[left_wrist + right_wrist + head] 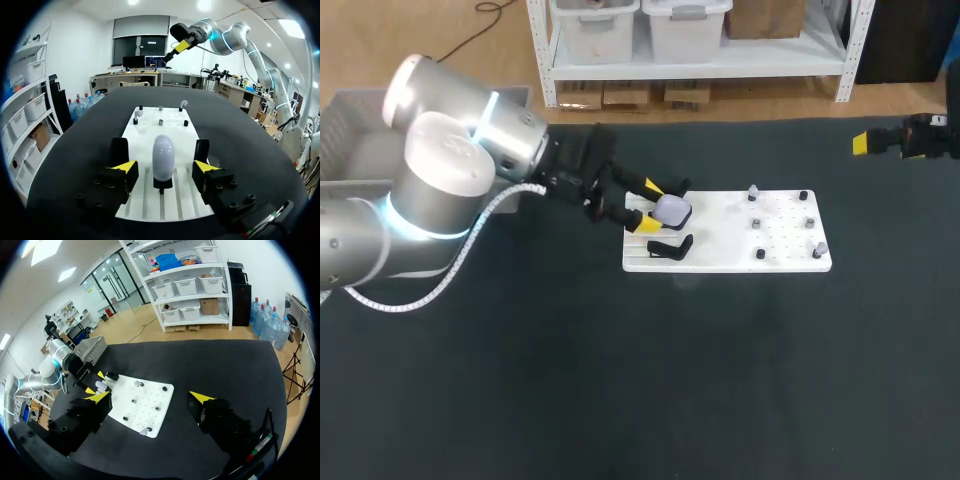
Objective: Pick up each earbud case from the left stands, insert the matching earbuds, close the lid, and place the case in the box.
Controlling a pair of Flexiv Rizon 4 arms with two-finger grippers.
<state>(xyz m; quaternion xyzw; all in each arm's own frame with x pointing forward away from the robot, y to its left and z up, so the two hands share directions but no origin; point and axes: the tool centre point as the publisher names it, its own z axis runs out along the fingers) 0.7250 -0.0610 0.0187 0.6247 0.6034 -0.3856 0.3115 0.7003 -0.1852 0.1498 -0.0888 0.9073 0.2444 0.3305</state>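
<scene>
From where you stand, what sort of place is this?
Probably a robotics lab workbench: a black-covered table carries a white perforated fixture board, and my left yellow-tipped pincer stands open around a pale oval earbud case.

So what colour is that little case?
The earbud case is pale lilac-white, clearest in the left wrist view.

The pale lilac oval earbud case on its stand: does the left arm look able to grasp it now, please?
Probably yes: the open left gripper straddles the pale lilac earbud case, fingers clear of both sides, nothing in between.
</scene>
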